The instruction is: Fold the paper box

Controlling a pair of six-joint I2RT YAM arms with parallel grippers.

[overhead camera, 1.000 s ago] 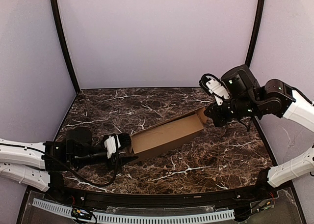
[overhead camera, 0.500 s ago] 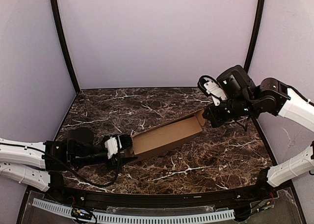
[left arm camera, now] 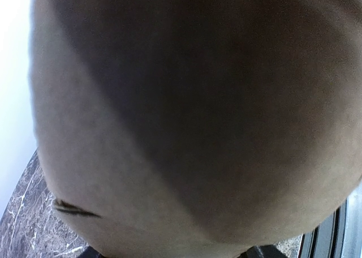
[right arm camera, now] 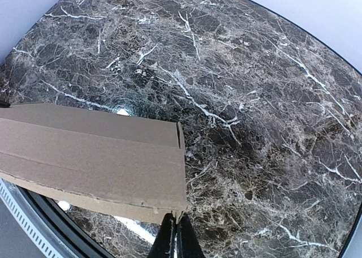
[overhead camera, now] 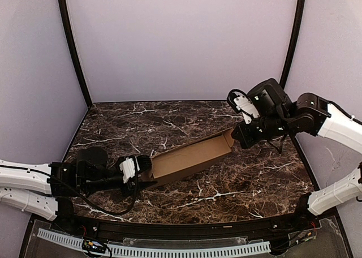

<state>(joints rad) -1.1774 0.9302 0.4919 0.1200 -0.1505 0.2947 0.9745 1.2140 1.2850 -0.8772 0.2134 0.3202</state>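
Observation:
The paper box (overhead camera: 189, 156) is plain brown cardboard, a long shallow carton held slanted above the marble table between both arms. My left gripper (overhead camera: 144, 170) is at its near-left end, jaws round the cardboard edge. In the left wrist view, blurred cardboard (left arm camera: 186, 116) fills the frame and hides the fingers. My right gripper (overhead camera: 236, 138) pinches the far-right end. In the right wrist view its black fingertips (right arm camera: 168, 235) are shut on the corner edge of the box (right arm camera: 96, 156), my right gripper (right arm camera: 174, 231) at the bottom.
The dark marble table (overhead camera: 249, 179) has black upright frame posts (overhead camera: 73, 48) at its back corners and purple walls behind. A black rail with a white perforated strip (overhead camera: 169, 248) runs along the near edge.
My right gripper has moved slightly left and down with the box's far end. The box has shifted a little left with it. The left arm has hardly moved.

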